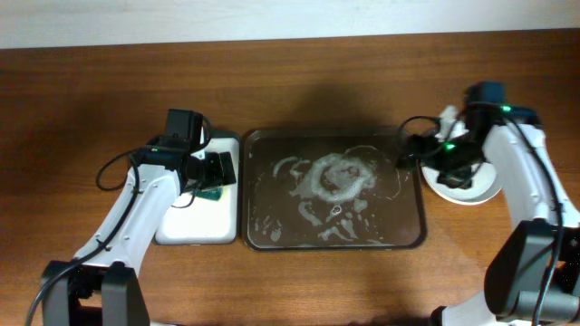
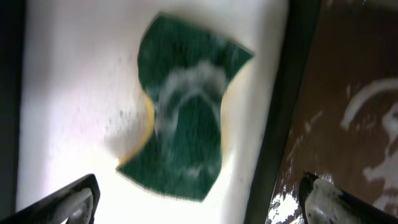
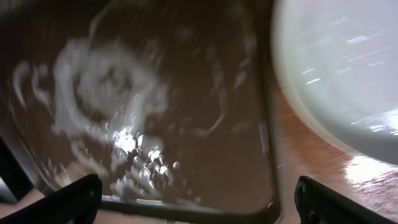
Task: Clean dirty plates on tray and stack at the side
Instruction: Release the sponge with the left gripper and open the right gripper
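Brown tray (image 1: 399, 228), seen from above, sits mid-frame, foamy with no dishes on it. The plates (image 1: 480, 192) rest piled just right of it on the table (image 1: 290, 81), clear of the soap (image 1: 335, 177).

Left wrist view: my left pincer (image 2: 199, 196) gapes wide, holding nothing, over the green sponge (image 2: 186, 118) parked on the white tray (image 2: 74, 93).

Right wrist view: my right pincer (image 3: 196, 190) is wide open and empty, plates upper right.
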